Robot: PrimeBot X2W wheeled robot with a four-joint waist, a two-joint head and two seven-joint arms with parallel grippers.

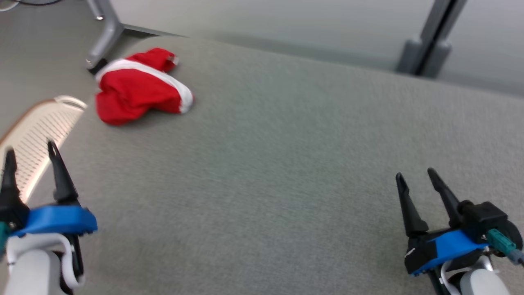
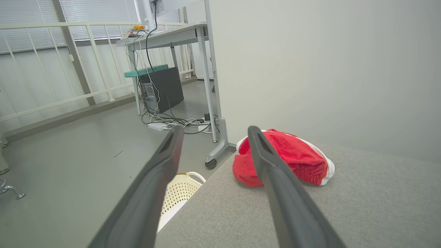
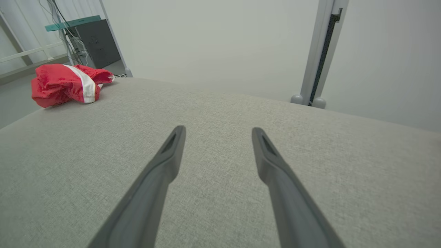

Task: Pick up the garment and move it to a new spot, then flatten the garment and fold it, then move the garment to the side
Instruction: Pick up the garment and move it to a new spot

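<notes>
Plainly: both grippers parted, garment lying untouched at the far left corner

Nearest, at the lower left of the head view, the left gripper [image 1: 30, 147] is seen with its two dark fingers spread apart and nothing held between them; it is placed at the left edge of the grey cloth-covered table [image 1: 286, 172]; a cream perforated basket [image 1: 41, 127] is seen just past that edge, lower than the tabletop. At the lower right, the right gripper [image 1: 415, 173] is likewise shown with its fingers parted and empty; only bare grey cloth is seen beneath and ahead of it in the right wrist view.

Farther on, the garment [image 1: 139, 88] is found near the far left corner of the table; it is red with a white band, and it is bunched into a loose heap rather than spread flat. It is kept well apart from both grippers, though it is nearer the left one; in the left wrist view part of it is hidden behind one finger, and a gathered hem can be made out along its right side.

Beyond the corner, a grey desk leg [image 2: 215, 151] on a castor is seen on the floor; a pale partition wall [image 2: 310, 69] is set along the table's far edge, with a grey post [image 3: 318, 51] towards the right. Farthest off, a dark computer tower [image 2: 165, 89] is stood under a desk [image 2: 165, 34]; a tangle of cables [image 2: 172, 120] is strewn on the floor beside it.
</notes>
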